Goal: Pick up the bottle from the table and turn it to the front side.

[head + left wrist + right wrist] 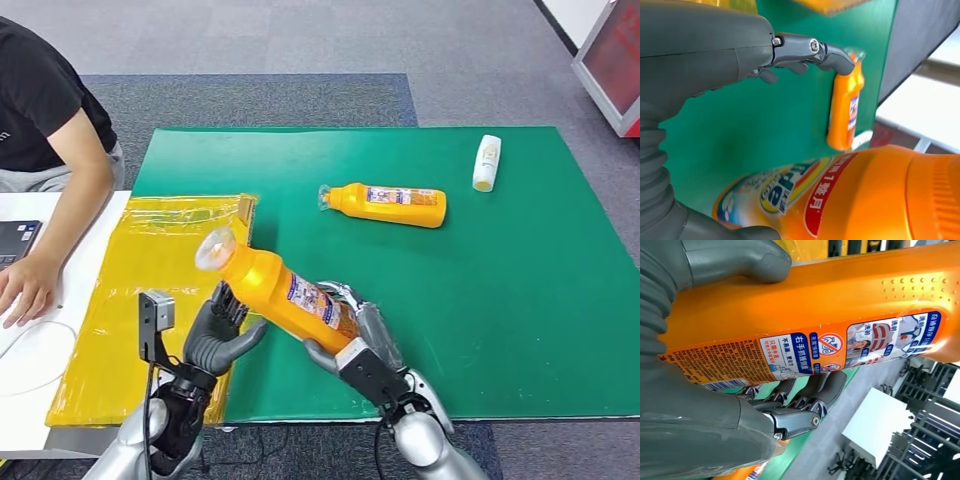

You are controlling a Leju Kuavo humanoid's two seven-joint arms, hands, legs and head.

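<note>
In the head view, the right hand [361, 345] at the lower middle of the frame is wrapped around the base end of an orange bottle [283, 290], holding it lifted and tilted above the green mat [528, 300], with its clear-wrapped cap pointing toward the upper left. The left hand [219, 335], lower left of the frame, has its fingers spread and holds nothing; it sits just under the bottle's neck, and contact cannot be told. A second orange bottle [389, 205] lies on its side on the mat at upper centre, and a small white bottle [487, 162] lies at upper right. A yellow plastic sheet [143, 290] covers the left part of the tabletop. A person's arm [53, 240] rests at the far left.

In the left wrist view, the left hand's fingers [810, 50] stretch out, apart from the held bottle [866, 195] filling the lower frame; the second bottle [845, 107] shows at centre right.

In the right wrist view, the thumb [738, 260] presses one side of the held bottle [810, 310] and the fingers [806, 400] curl against the labelled side.
</note>
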